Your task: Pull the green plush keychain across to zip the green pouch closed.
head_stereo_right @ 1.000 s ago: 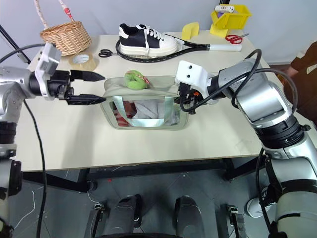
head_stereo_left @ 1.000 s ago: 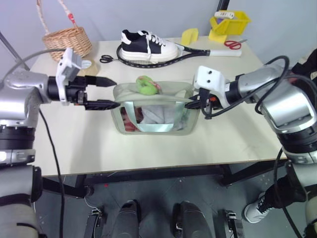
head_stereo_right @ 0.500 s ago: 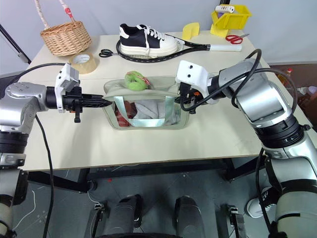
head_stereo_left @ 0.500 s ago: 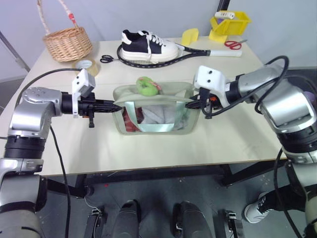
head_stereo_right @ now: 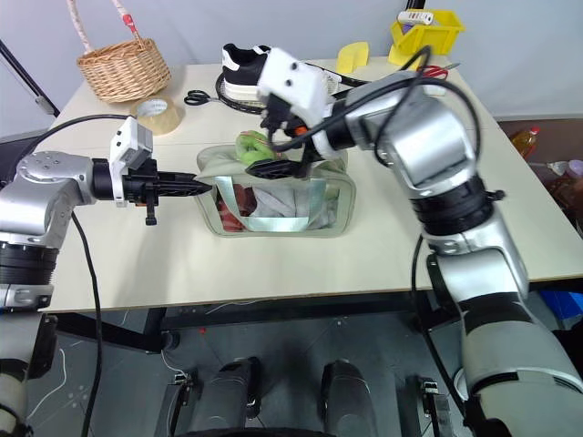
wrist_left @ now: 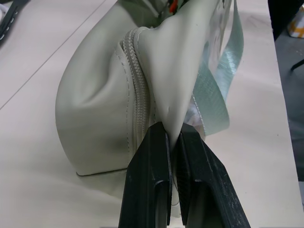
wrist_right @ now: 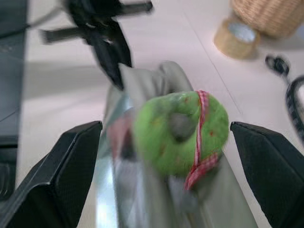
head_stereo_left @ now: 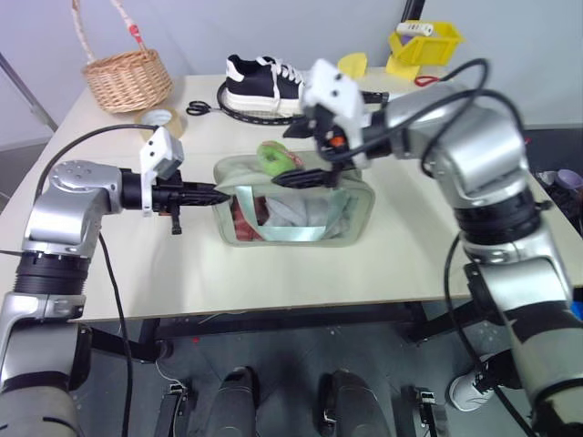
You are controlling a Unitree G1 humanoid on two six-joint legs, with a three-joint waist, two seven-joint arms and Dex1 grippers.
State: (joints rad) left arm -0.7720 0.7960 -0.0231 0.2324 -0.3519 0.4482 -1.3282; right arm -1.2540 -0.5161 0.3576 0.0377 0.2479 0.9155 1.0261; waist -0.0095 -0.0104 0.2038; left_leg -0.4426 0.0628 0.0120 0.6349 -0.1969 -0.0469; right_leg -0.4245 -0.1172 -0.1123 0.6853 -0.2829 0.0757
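Pinching the near end of the green pouch point(wrist_left: 109, 109) with my left gripper point(wrist_left: 173, 142), I keep the soft, floppy fabric anchored on the table point(head_stereo_left: 383, 264). My right gripper point(wrist_right: 161, 142) stands wide open around the green plush keychain point(wrist_right: 178, 130) atop the pouch's zipper. It looks light and squashy, so I'd grip it low, near the pull.

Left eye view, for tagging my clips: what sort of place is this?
Probably a robot test bench: a plain table strewn with unrelated props, such as a sneaker, a wicker basket and a yellow bin.
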